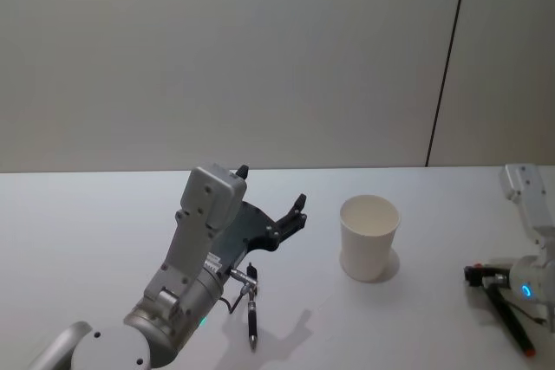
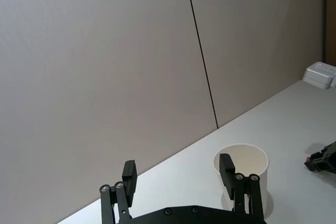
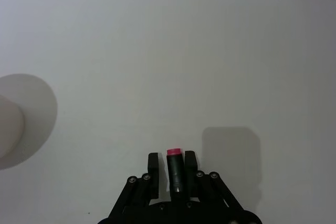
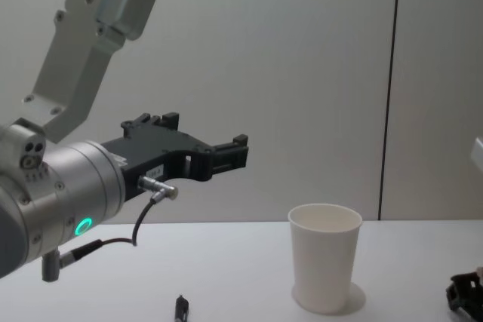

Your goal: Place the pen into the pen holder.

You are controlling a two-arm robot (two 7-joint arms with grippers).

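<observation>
Evidently the right gripper [image 3: 171, 157], low over the table [image 1: 87, 231] to the right of the white paper cup [image 1: 368, 238], is clamped on a pink-capped pen [image 3: 175, 174], held lengthwise, probably for carrying. The left gripper [image 2: 177, 174] hangs raised, spread wide and empty, aimed toward the cup. Beneath it a dark pen [image 1: 252, 314] lies on the table.

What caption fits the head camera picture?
Open left gripper above the table, a pen lying left of the paper cup.
</observation>
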